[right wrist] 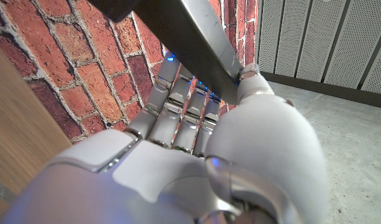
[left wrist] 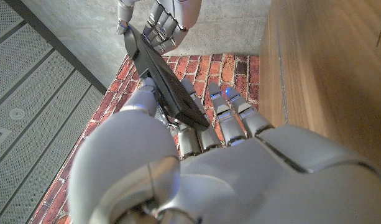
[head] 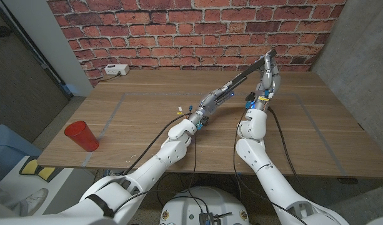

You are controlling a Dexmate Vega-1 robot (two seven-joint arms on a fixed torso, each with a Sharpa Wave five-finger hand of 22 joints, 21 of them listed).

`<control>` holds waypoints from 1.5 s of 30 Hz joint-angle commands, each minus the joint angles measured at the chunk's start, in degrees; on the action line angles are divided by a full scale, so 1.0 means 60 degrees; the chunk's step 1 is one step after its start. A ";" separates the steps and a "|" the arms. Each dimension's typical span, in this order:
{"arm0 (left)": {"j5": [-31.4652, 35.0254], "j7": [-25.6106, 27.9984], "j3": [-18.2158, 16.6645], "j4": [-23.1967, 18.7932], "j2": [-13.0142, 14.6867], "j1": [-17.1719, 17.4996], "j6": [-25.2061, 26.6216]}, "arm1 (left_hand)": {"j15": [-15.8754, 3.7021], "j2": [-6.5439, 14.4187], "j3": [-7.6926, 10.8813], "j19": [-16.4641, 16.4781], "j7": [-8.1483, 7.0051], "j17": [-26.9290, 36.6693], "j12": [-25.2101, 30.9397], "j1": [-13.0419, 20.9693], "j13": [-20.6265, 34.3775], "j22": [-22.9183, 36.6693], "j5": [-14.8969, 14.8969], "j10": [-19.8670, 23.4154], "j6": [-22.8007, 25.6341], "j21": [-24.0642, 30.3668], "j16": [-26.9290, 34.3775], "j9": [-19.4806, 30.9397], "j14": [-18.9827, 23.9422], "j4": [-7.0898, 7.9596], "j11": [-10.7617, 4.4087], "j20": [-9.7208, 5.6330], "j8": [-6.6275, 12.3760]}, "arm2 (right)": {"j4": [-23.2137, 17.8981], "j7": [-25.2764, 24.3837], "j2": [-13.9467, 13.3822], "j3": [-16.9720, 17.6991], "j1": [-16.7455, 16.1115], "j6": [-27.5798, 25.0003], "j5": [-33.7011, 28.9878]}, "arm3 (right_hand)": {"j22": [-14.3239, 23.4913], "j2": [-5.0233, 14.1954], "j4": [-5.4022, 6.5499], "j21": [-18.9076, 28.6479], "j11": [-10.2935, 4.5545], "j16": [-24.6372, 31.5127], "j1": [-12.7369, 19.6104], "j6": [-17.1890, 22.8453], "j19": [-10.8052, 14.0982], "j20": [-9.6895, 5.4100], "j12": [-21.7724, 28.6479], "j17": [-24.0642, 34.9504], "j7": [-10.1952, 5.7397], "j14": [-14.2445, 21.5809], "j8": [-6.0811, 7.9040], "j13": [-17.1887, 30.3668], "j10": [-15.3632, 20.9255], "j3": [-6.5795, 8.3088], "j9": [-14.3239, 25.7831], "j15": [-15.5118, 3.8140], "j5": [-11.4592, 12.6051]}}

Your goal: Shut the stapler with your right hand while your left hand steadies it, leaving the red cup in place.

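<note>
the stapler (head: 244, 74) is up off the counter (head: 147, 106), open, its long arm slanting between the two hands. the left hand (head: 211, 102) grips its lower end, pinched between thumb and nearly straight fingers. the right hand (head: 268, 74) holds the raised far tip, fingers closed on it. the red cup (head: 82, 135) stands upright well apart, off beyond the left arm, near the counter's edge.

From my station the bench (head: 185, 162) reads as smooth, matt wood with a visible grain, and the red cup (head: 82, 135) looks like glossy, slightly see-through plastic. The stapler (left wrist: 165, 81) shows a dark matt top arm with a brushed grey metal strip beneath it. I see both the left hand (left wrist: 240, 155) and the right hand (right wrist: 178, 162) shelled in smooth, glossy silver-white plastic, against a rough red brick wall (head: 197, 31).
</note>
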 commanded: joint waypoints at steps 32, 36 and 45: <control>-0.0065 0.0559 -0.0013 -0.0750 0.0049 0.0578 -0.0076 | -0.1491 0.0151 0.0440 0.0219 -0.0032 0.0045 0.0039 0.0064 0.0171 0.0030 0.0103 0.0167 0.0665 0.0065 -0.0038 0.0691 0.0436 0.0329 -0.0048 -0.0173 0.0283 | 0.0011 0.1327 -0.0454 -0.0192 -0.0109 -0.0141 0.1272 | -0.0216 -0.0975 -0.0155 -0.0270 -0.0116 -0.0995 -0.2151 -0.0856 0.0258 -0.1233 -0.1163 -0.1852 -0.0156 -0.0563 -0.0198 -0.0935 -0.0592 0.1542 -0.0218 -0.1145 0.0213; -0.0073 0.0618 -0.0006 -0.0856 0.0090 0.0634 -0.0044 | -0.1497 0.0150 0.0449 0.0227 -0.0032 0.0048 0.0037 0.0050 0.0181 0.0030 0.0106 0.0178 0.0666 0.0065 -0.0048 0.0720 0.0456 0.0348 -0.0062 -0.0180 0.0297 | 0.0043 0.1500 -0.0491 -0.0213 -0.0111 -0.0109 0.1372 | -0.0226 -0.1625 -0.0056 -0.0821 0.0092 -0.0996 -0.3016 -0.1795 0.0138 -0.0983 -0.1873 -0.2720 0.0033 -0.1589 -0.0276 -0.1275 -0.1322 0.1224 -0.0447 -0.1099 0.0082; -0.0234 0.0635 -0.0061 -0.0924 0.0057 0.0751 -0.0075 | -0.1495 0.0127 0.0494 0.0255 -0.0021 0.0046 0.0027 0.0047 0.0203 0.0030 0.0107 0.0210 0.0727 0.0065 -0.0073 0.0793 0.0535 0.0355 -0.0075 -0.0173 0.0355 | -0.0022 0.1740 -0.0608 -0.0256 -0.0191 -0.0152 0.1497 | -0.0225 -0.2449 0.0125 -0.2365 0.0478 -0.0961 -0.4354 -0.3928 -0.1079 -0.0053 -0.3496 -0.3938 0.0229 -0.4928 -0.0308 -0.1979 -0.3638 0.0356 -0.1239 -0.0550 0.0252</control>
